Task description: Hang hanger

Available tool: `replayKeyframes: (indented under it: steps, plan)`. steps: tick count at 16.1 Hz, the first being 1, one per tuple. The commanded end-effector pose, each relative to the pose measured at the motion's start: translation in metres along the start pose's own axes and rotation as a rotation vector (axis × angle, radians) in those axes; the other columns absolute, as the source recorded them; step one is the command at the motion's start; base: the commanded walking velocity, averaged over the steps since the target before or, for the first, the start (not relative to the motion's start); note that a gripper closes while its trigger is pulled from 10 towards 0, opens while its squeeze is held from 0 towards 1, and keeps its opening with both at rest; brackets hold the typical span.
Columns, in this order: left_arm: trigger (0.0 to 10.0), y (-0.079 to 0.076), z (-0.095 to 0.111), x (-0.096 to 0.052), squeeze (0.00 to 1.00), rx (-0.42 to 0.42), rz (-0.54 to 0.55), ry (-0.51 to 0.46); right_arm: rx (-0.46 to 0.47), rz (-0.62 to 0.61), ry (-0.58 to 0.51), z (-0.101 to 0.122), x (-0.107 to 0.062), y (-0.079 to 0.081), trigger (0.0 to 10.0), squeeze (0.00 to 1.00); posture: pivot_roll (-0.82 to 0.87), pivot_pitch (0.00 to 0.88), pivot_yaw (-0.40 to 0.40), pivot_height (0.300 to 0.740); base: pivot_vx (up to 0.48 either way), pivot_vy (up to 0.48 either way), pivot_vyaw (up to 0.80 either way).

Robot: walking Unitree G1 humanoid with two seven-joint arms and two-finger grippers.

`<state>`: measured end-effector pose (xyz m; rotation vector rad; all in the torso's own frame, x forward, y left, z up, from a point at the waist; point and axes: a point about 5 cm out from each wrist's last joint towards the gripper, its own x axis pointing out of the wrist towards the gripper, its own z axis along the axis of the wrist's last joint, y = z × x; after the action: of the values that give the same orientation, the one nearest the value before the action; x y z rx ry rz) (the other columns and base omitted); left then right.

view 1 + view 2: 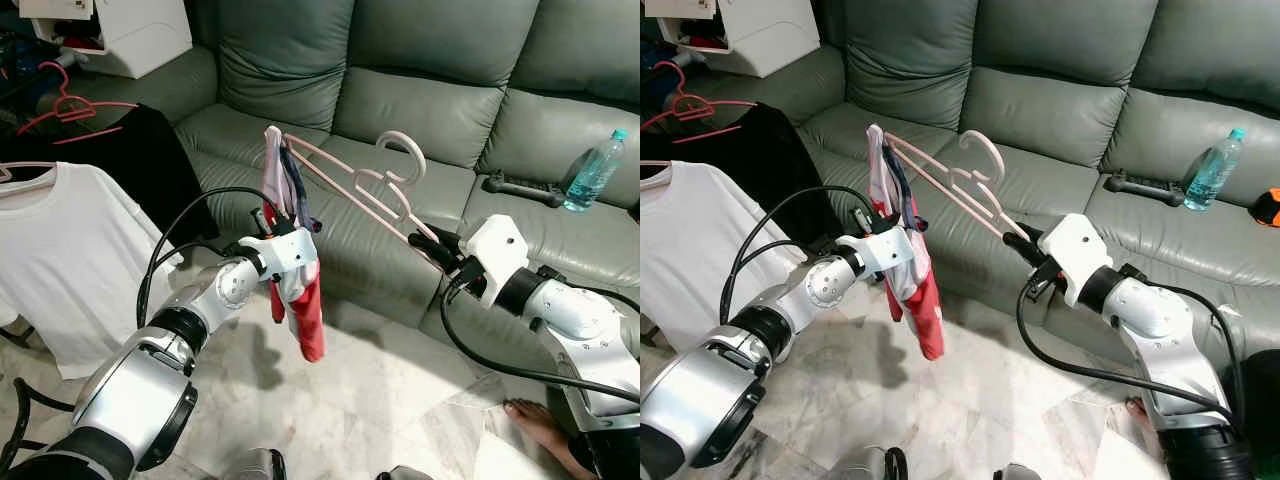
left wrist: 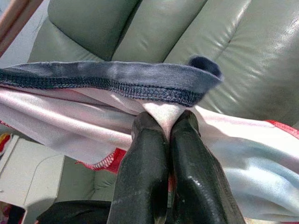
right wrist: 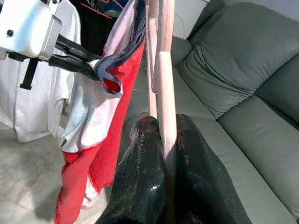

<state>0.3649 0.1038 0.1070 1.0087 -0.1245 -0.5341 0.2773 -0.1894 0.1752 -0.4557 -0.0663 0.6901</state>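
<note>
A pale pink hanger (image 1: pixel 350 185) is held out over the grey sofa, hook up. My right gripper (image 1: pixel 425 240) is shut on its right end, seen as a pink bar (image 3: pixel 163 93) between the black fingers (image 3: pixel 140 177). A red, white and navy-trimmed garment (image 1: pixel 298 300) hangs from the hanger's left end. My left gripper (image 1: pixel 275 222) is shut on the garment, pinching white cloth (image 2: pixel 161 114) under the navy hem (image 2: pixel 117 81) between its fingertips (image 2: pixel 145 130).
A white T-shirt (image 1: pixel 60 260) and a black garment (image 1: pixel 150 165) hang at the left, with a red hanger (image 1: pixel 65 105) behind. A water bottle (image 1: pixel 595 170) and a dark remote (image 1: pixel 520 187) lie on the sofa (image 1: pixel 430 110). A person's foot (image 1: pixel 535 425) is at the lower right.
</note>
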Motion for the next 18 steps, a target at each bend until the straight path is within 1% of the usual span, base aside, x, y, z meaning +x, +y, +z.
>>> replayKeyframes:
  steps: [1,11,12,13,14,15,16,17,18]
  plan:
    - [10.0,-0.001,-0.006,-0.003,0.00,0.012,-0.015,0.022,-0.018,-0.005,-0.039,0.007,0.001,-0.003,10.0,0.00,-0.09,0.059,0.055,0.740,0.000,0.000,0.00]
    - [10.0,-0.001,-0.006,-0.003,0.00,0.012,-0.015,0.022,-0.018,-0.005,-0.039,0.007,0.001,-0.003,10.0,0.00,-0.09,0.059,0.055,0.740,0.000,0.000,0.00]
    - [10.0,0.022,-0.014,-0.008,0.00,0.025,0.013,0.011,-0.042,0.195,0.175,-0.025,-0.030,-0.011,10.0,0.00,-0.09,0.064,0.066,0.740,0.000,0.000,0.00]
    - [10.0,0.032,-0.020,-0.012,0.00,0.009,0.038,0.017,-0.030,0.237,0.271,-0.042,-0.041,-0.011,10.0,0.00,-0.09,0.058,0.068,0.740,0.000,0.000,0.00]
    - [10.0,0.032,-0.025,-0.015,0.00,-0.037,0.056,0.041,-0.024,0.211,0.277,-0.051,-0.033,-0.002,10.0,0.00,-0.08,0.056,0.068,0.740,0.000,0.000,0.00]
    - [10.0,0.028,-0.031,-0.018,0.00,-0.075,0.063,0.065,-0.017,0.192,0.285,-0.062,-0.024,0.007,10.0,0.00,-0.08,0.050,0.067,0.740,0.000,0.000,0.00]
    - [10.0,0.026,-0.032,-0.020,0.00,-0.082,0.059,0.070,-0.017,0.199,0.280,-0.065,-0.020,0.010,10.0,0.00,-0.07,0.048,0.066,0.740,0.000,0.000,0.00]
    - [10.0,0.023,-0.034,-0.022,0.00,-0.085,0.051,0.071,-0.037,0.193,0.277,-0.065,-0.014,0.010,10.0,0.00,-0.07,0.046,0.065,0.740,0.000,0.000,0.00]
    - [10.0,0.021,-0.036,-0.024,0.00,-0.130,0.033,0.062,-0.059,0.201,0.265,-0.065,-0.008,0.006,10.0,0.00,-0.07,0.042,0.066,0.740,0.000,0.000,0.00]
